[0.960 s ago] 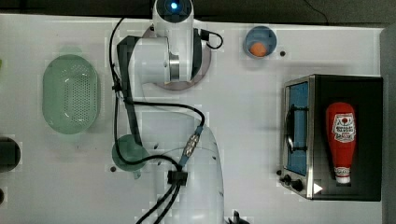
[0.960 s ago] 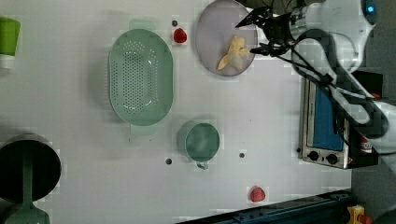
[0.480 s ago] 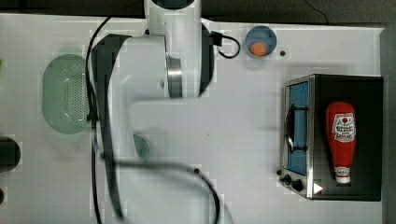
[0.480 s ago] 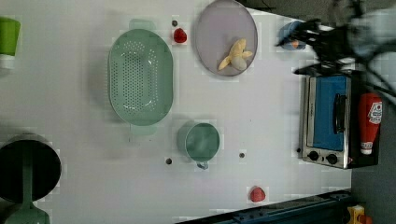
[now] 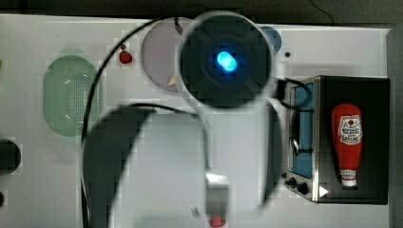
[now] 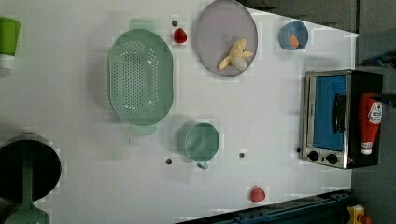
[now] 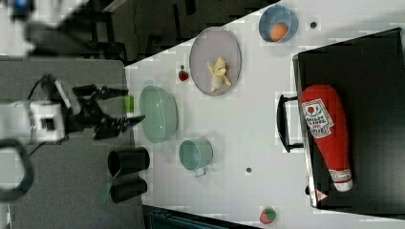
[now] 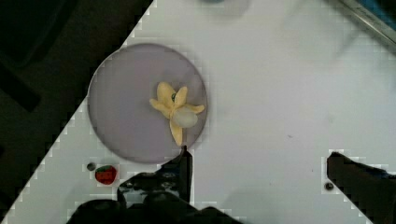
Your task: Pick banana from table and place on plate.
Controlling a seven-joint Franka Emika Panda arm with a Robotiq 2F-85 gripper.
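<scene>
The peeled banana (image 6: 235, 55) lies on the lilac-grey plate (image 6: 215, 28), toward its 4 o'clock edge in the left view, a strawberry (image 6: 180, 35) just beside the plate at 9 o'clock. The gripper (image 7: 122, 106) hangs spread wide, holding nothing.

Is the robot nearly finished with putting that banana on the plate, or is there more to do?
It looks finished. The banana already lies on the plate, peel spread out, in the left view and the wrist view. The gripper is open with nothing between its fingers, and in the right view it is well away from the plate. Nothing seems left, except perhaps parking the arm.
</scene>
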